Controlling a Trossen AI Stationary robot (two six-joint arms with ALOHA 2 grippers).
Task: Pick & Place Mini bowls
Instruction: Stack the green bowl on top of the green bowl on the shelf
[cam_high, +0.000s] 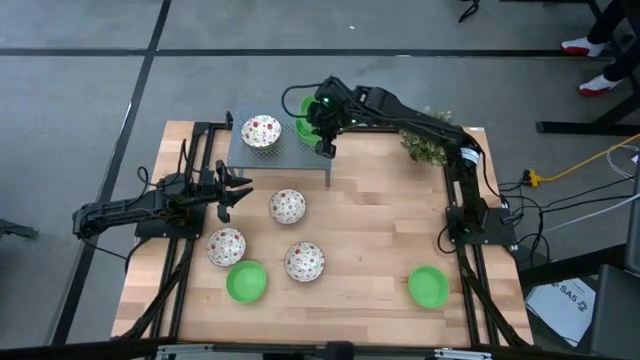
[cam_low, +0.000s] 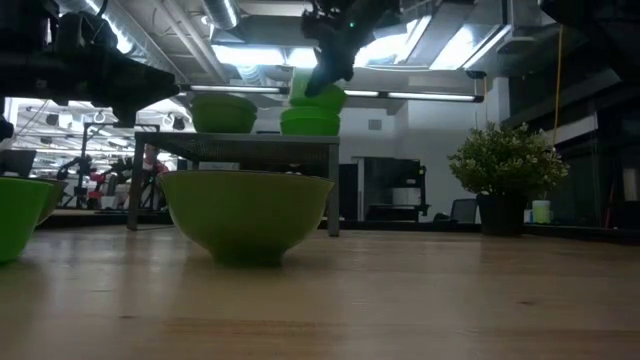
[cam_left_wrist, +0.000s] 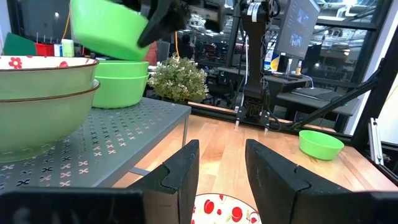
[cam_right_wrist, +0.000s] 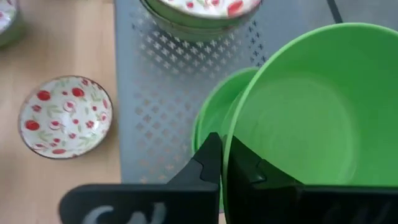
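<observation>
A grey perforated stand (cam_high: 280, 155) sits at the far left-centre of the table. On it rest a speckled white bowl stack (cam_high: 261, 131) and stacked green bowls (cam_left_wrist: 121, 81). Over the green stack my right gripper (cam_high: 322, 128) is shut on another green mini bowl (cam_left_wrist: 109, 28). Three speckled bowls (cam_high: 287, 206), (cam_high: 226, 246), (cam_high: 304, 261) and two green bowls (cam_high: 246, 281), (cam_high: 428, 285) stand on their bases on the wooden table. My left gripper (cam_high: 235, 190) waits open and level near the stand's left side, holding nothing. My right gripper pinches the green bowl's rim (cam_right_wrist: 233, 127), one finger (cam_right_wrist: 208, 165) outside the wall and the other inside. The fingers slant down from the table's right side. The bowl hangs tilted just over the green bowls (cam_right_wrist: 211, 118) on the stand; whether it touches them I cannot tell.
A bushy potted plant (cam_high: 428, 140) stands at the far right, beside the right arm. The table's middle and near right show bare wood between the bowls. Black frame rails run along the left and right edges.
</observation>
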